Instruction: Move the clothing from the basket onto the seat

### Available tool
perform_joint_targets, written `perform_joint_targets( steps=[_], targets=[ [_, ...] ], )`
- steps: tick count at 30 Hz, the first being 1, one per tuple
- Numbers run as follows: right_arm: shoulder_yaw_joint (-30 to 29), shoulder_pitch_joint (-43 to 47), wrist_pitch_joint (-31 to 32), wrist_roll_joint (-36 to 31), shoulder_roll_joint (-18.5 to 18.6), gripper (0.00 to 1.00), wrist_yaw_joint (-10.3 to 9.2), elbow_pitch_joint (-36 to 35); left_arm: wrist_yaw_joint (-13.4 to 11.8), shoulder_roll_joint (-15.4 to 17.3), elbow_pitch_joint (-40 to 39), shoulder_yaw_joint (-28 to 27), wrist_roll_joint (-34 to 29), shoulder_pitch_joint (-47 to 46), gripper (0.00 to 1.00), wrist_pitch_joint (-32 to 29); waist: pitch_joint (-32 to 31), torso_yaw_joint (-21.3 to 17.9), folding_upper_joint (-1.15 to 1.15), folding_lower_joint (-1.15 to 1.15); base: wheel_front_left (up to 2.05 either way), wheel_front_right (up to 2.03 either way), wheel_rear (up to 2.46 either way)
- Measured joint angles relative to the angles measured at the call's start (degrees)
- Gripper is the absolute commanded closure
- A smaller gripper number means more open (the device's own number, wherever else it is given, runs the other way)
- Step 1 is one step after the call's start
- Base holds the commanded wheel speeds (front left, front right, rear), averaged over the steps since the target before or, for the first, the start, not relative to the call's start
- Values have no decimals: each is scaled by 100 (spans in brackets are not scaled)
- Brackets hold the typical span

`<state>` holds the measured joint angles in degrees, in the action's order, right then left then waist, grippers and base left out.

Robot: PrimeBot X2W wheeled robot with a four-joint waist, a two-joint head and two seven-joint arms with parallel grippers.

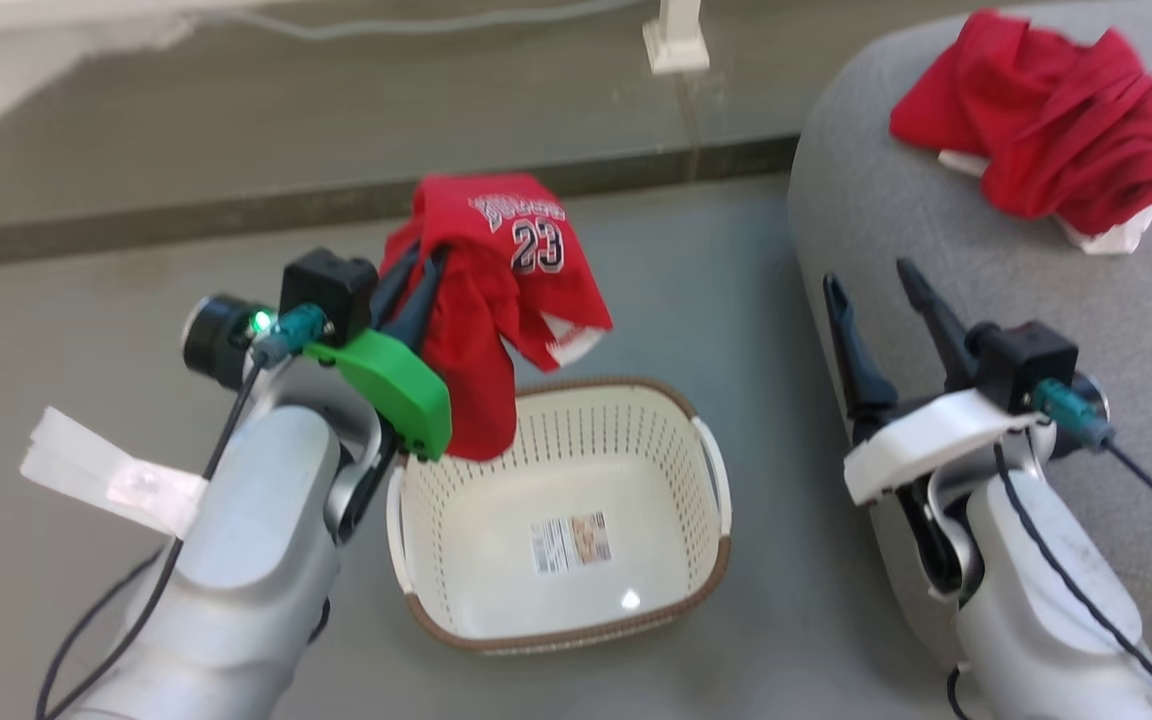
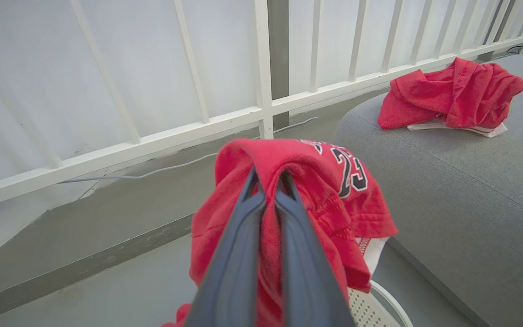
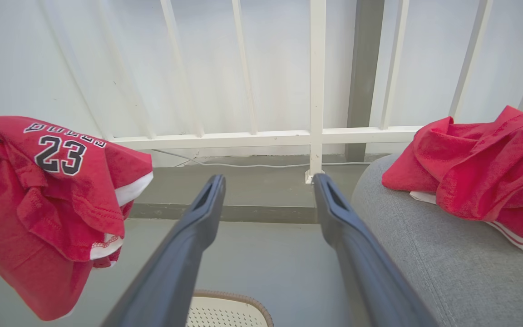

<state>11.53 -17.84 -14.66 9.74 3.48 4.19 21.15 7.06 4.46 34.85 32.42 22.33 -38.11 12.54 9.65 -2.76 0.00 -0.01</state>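
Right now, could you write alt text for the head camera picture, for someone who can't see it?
The robot's left hand holds a red garment marked 23 above an empty white basket on the floor. Its right hand is open by a grey seat, where a second red garment lies.

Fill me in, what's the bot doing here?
The left claw is shut on a red "23" garment, held up over the cream basket, which has no clothing left in it. Another red garment already lies on the grey seat. The right claw is open and empty, beside the seat.
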Motion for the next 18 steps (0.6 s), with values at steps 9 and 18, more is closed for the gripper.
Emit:
perform_joint_targets(
  steps=[9,18],
  targets=[
    [296,360,0,26,-3,0,85,324,2,-34,41,132,223,428,100,-205,-742,5,0,0,0,0,0],
    [999,450,1,26,-7,0,223,522,7,-168,-297,380,425,529,100,-521,-1342,13,0,0,0,0,0]
  ],
)
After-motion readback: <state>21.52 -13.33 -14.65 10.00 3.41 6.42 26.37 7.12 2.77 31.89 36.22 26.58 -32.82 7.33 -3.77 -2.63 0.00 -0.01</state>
